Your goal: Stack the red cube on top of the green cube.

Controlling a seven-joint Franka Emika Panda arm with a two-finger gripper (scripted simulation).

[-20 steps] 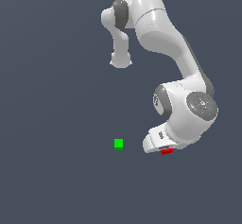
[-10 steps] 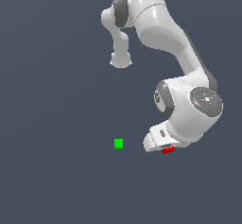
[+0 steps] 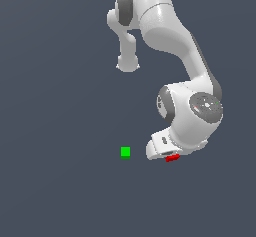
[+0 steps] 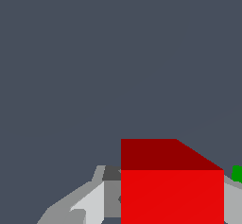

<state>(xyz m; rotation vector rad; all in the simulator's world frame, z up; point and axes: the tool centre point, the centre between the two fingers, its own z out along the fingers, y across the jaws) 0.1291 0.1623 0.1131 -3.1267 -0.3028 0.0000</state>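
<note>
The red cube point(image 3: 172, 157) shows as a small red patch under my white gripper point(image 3: 167, 154), at the exterior view's right. In the wrist view the red cube point(image 4: 172, 190) fills the space between my fingers point(image 4: 92, 204), which close against its sides. The gripper is shut on it. The green cube point(image 3: 125, 152) lies alone on the dark floor, to the exterior view's left of the gripper and apart from it. In the wrist view only a sliver of the green cube point(image 4: 237, 173) shows at the picture's edge, beyond the red cube.
The white arm point(image 3: 170, 41) bends over the scene from the back, with its base point(image 3: 127, 63) behind the green cube. The floor point(image 3: 60, 131) is plain dark grey.
The gripper with the red cube has shifted slightly toward the exterior view's left, closer to the green cube. The green cube has not moved.
</note>
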